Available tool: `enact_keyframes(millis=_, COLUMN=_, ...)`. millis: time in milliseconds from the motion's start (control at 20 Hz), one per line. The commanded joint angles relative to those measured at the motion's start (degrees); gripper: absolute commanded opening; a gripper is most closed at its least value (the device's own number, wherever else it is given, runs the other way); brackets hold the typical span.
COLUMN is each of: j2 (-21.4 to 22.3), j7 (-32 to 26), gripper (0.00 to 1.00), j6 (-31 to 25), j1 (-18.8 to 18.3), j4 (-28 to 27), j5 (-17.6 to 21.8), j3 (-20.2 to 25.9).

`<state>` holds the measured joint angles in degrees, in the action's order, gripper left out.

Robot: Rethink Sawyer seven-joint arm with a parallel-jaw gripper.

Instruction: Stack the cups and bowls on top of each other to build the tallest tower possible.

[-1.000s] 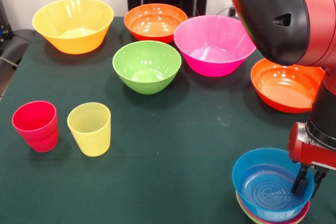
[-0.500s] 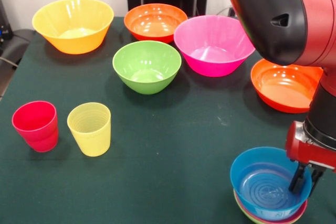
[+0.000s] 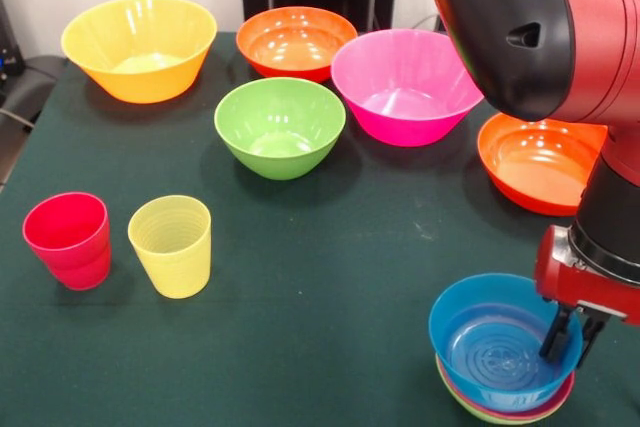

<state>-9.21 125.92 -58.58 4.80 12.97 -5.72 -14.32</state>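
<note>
Tower (image 3: 503, 399) capped by blue bowl (image 3: 495, 342), nested on red and green rims; bowl's rim pinched by gripper (image 3: 566, 332), clenched, so seating is controlled.

Bright even overhead light, soft shadows under bowls (image 3: 280, 127), glare on glossy rims, sharp focus

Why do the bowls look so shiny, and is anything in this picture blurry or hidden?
Front view: the glossy pink bowl and blue bowl carry pale glare patches from lighting above; soft shadows sit beside the red cup and yellow cup; the big arm, nearest the camera, looks oversized and hides part of an orange bowl; nothing looks notably blurred.
</note>
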Motion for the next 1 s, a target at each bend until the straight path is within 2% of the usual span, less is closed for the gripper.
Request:
enact_keyframes(millis=50, j2=-4.9, j7=-7.1, gripper=0.0, j6=-8.5, j1=-0.8, j4=13.1, j5=2.6, j3=2.4)
enact_keyframes(millis=550, j2=-4.1, j7=-7.9, gripper=0.0, j6=-10.6, j1=-0.8, j4=14.1, j5=3.3, j3=0.6)
enact_keyframes(millis=1000, j2=-1.7, j7=-9.9, gripper=0.0, j6=-9.9, j1=-0.9, j4=18.3, j5=4.3, j3=-0.4)
